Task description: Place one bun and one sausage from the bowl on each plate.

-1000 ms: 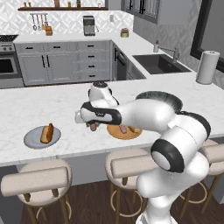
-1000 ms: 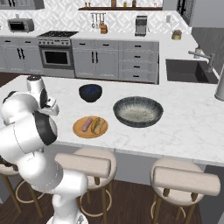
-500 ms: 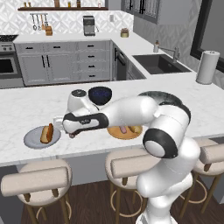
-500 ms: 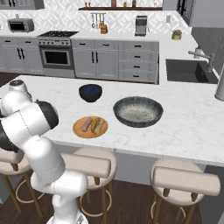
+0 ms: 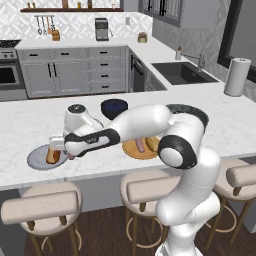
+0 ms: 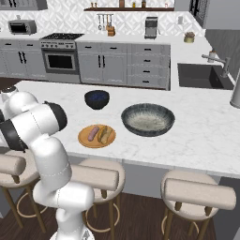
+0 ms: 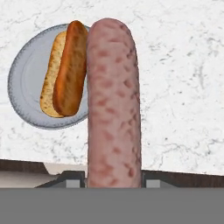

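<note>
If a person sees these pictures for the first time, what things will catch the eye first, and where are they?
The pink sausage stands out first: the hand holds it, filling the middle of the hand view, beside the grey plate that already carries a bun. On the counter in the right base view, the tan plate holds a bun and sausage, with the wide speckled bowl to its right.

Mottled pink sausage (image 7: 113,105) looks matt and dimpled; the plain light grey plate (image 7: 26,74) smooth; white marble-look counter (image 7: 183,78) veined, faintly glossy.
</note>
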